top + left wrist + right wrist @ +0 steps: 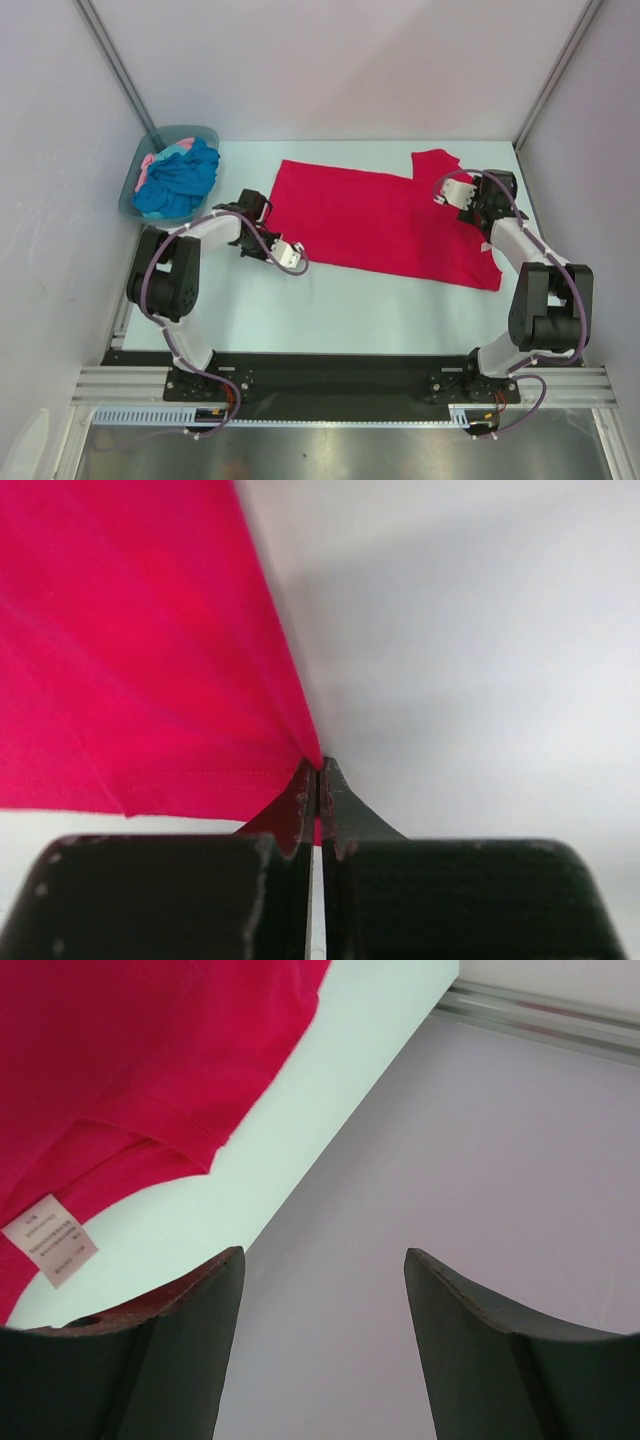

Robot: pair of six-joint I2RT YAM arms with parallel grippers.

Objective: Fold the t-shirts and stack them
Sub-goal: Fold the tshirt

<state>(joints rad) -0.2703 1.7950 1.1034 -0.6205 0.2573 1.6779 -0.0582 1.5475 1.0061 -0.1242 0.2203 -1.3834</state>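
Pale table (380,320) w/ white walls round it. Crimson-red t-shirt (380,220) lies spread flat mid-frame in top view, one sleeve toward upper right. Turquoise-blue t-shirt (180,180) and pale pink t-shirt (158,158) sit bunched in grey-teal tub (128,200), upper left. Left gripper (290,255) is at red shirt's lower-left corner, jaws pinched together on the hem there. Right gripper (458,192) hovers by the sleeve, fingers apart, nothing between them. Cloth prob. light and limp w/ no stiffness: it'll drape and drag, so best taken at corners or hems, both ends raised together or it creases. Top view gives whole layout but can't confirm the pinch. Left wrist view does: fabric pulled to a point right into the closed tips, hem stitching visible. Right wrist view adds sewn label (50,1240) at frame's lower left, plus bare table between jaws and sleeve edge.
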